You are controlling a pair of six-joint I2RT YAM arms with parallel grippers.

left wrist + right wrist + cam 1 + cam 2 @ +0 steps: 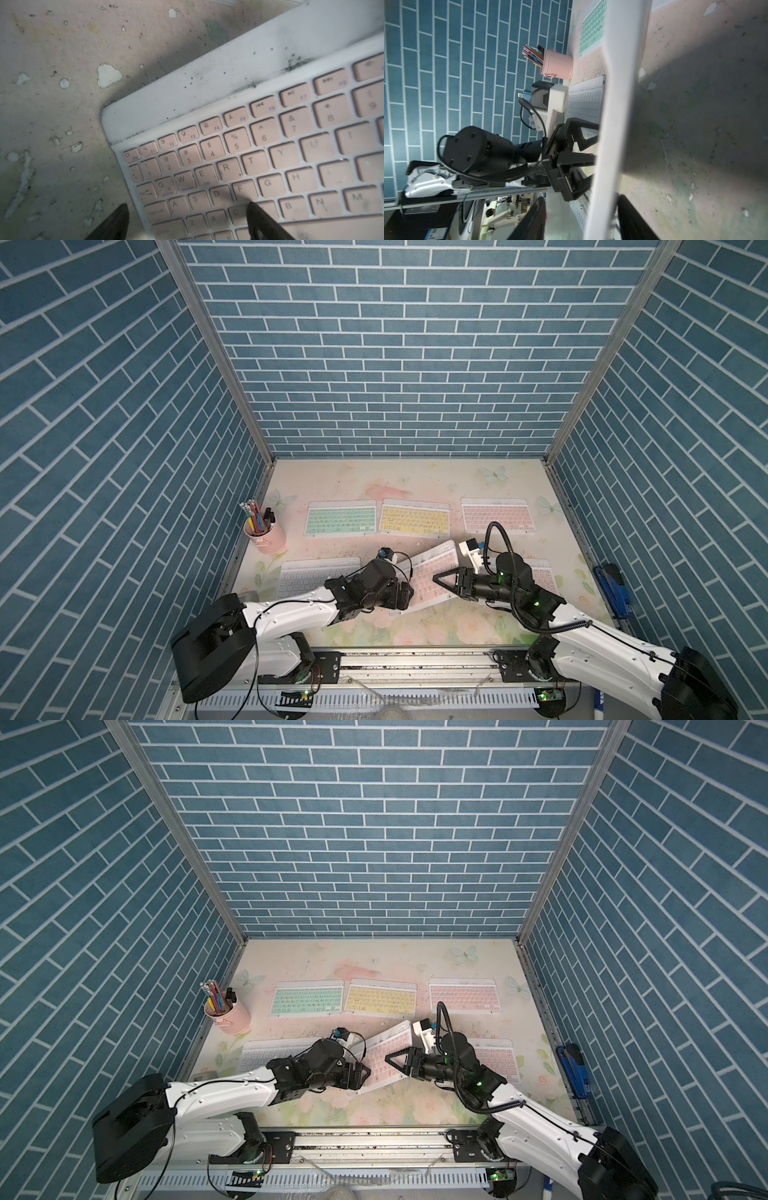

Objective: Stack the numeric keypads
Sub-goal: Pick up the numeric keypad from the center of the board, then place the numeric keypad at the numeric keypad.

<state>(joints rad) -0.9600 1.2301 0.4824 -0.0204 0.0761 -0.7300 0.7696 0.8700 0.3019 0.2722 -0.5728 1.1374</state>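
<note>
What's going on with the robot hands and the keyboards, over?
Left gripper open, right gripper half open and closing, both astride the tilted pink keyboard. No stack yet. Pencil cup well aside.

In the far row on the table [374, 481] we find the back-left keypad [341, 519], the back-middle keypad [415, 519] and the back-right keypad [496, 516], side by side; the pencil cup [271, 540] stands left of them; in the near row lie the front-left keypad [307, 578] and the front-right keypad [500, 1058], with the slanted keypad [428, 574] askew between them.
</note>
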